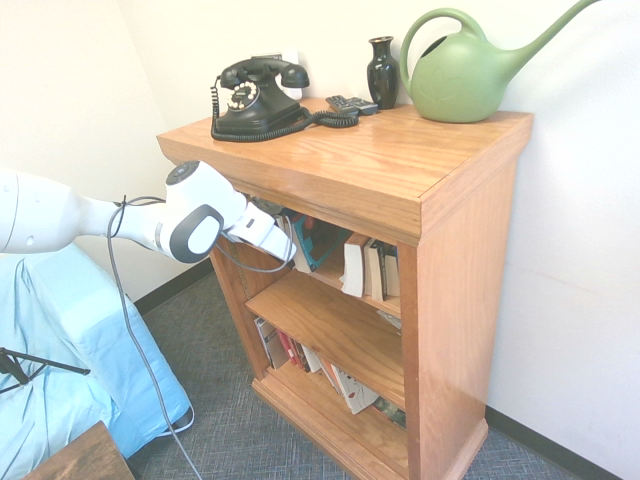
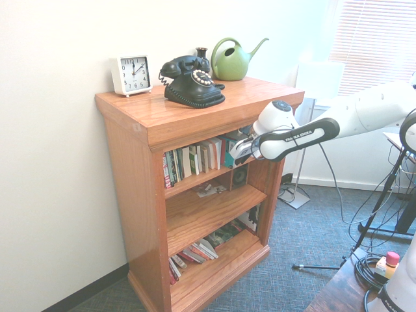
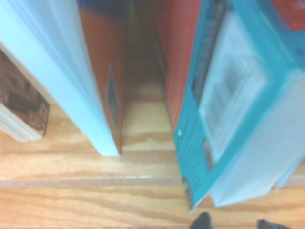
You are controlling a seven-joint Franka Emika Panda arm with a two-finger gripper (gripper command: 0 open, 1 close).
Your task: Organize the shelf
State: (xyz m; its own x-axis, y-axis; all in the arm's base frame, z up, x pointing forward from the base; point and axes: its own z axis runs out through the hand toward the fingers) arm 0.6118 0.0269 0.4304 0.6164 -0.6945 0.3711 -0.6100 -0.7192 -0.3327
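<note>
- My claw is pushed in at the front of the top tier of the shelf, right up against a teal book; from either side view I cannot tell whether my fingers are spread or pinched together, nor whether they hold the book
- The shelf stands against a pale wall, an orange-brown bookcase with a thick overhanging top, three open tiers and a plinth at the floor
- In the second exterior view my claw sits at the end of a row of upright books on that top tier, with the teal book leaning just beside it
- Close up, the teal book stands on the wooden board next to an orange-covered book, with a narrow gap between them
- On the top sit a black rotary telephone, a dark vase, a green watering can and a white clock
- The middle tier holds a few loose papers; the bottom tier has books lying slumped over
</note>
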